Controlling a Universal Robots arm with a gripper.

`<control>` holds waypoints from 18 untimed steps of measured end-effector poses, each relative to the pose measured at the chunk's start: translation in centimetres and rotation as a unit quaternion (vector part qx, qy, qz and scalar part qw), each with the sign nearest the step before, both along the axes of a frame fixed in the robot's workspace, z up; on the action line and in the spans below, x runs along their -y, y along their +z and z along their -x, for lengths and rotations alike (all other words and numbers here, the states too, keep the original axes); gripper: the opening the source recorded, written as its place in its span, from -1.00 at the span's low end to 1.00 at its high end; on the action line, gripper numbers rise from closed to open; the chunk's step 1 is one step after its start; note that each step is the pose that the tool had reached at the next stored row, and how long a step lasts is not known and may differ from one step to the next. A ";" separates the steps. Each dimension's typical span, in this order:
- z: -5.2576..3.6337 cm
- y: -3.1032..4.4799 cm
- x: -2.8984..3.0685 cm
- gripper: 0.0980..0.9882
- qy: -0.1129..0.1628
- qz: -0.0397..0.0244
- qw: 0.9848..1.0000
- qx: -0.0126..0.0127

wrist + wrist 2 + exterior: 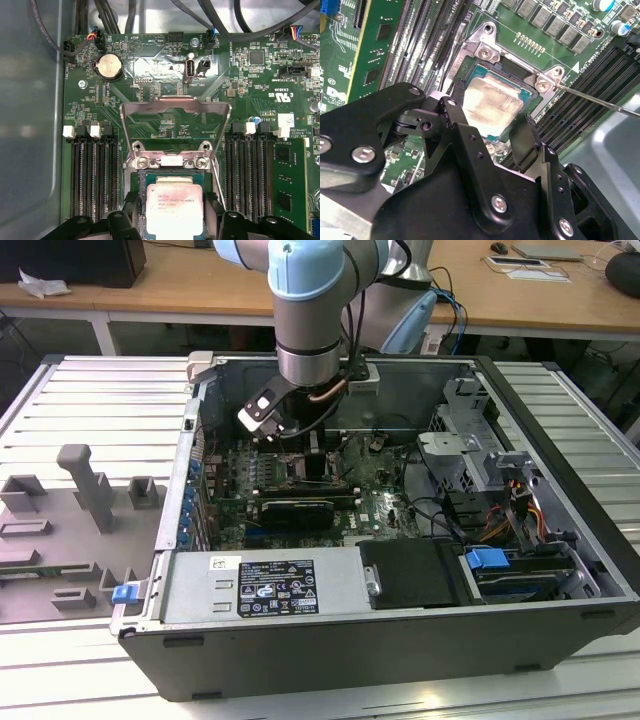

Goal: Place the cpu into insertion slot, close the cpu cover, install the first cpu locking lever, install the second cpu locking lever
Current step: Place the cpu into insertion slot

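Gripper: nearest my wrist cameras, the gripper [488, 122] hangs low over the socket area, its black body crowding the second wrist view.
Jaws: they stand one on each side of the cpu, set about chip-wide. I cannot tell whether they are pressing on its edges or standing just clear.
Cpu: the cpu [174, 207] lies metal top up, between the jaws and inside the rim of the insertion slot [515, 70]. It looks level to me, but its near edge is hidden behind the gripper.
Cpu cover: the cpu cover [175, 103] stands raised on its hinge at the far side of the socket. The board shows through its window, so it is not yet closed.
Locking lever: one thin locking lever [600, 100] angles away from the socket corner, unlatched.
Surroundings: memory slots [95, 175] flank the socket on both sides. In the exterior view the arm reaches straight down into the open computer case [400, 640].
Step in hand: I judge this to be the seating of the chip.
How I would do it well: keep the chip flat and square to the rim, and let it settle under its own weight rather than push. I would make any motion purely vertical, since a sideways drag could harm the contacts or knock the raised cover.
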State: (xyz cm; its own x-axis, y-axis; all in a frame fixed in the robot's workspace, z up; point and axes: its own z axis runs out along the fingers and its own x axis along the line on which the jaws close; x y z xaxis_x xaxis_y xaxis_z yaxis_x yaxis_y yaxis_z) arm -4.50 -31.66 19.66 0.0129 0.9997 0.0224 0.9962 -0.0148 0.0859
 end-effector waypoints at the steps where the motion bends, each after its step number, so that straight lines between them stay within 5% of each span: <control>1: 0.01 -0.01 -0.02 0.16 0.000 -0.002 1.000 0.000; 18: 0.00 1.21 0.07 0.16 0.000 -0.002 1.000 0.000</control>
State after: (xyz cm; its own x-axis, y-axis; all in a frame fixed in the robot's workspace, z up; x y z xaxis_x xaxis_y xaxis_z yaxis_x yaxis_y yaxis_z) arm -4.50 -31.73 20.87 0.0130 0.9996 0.0263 0.9962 -0.0152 0.0858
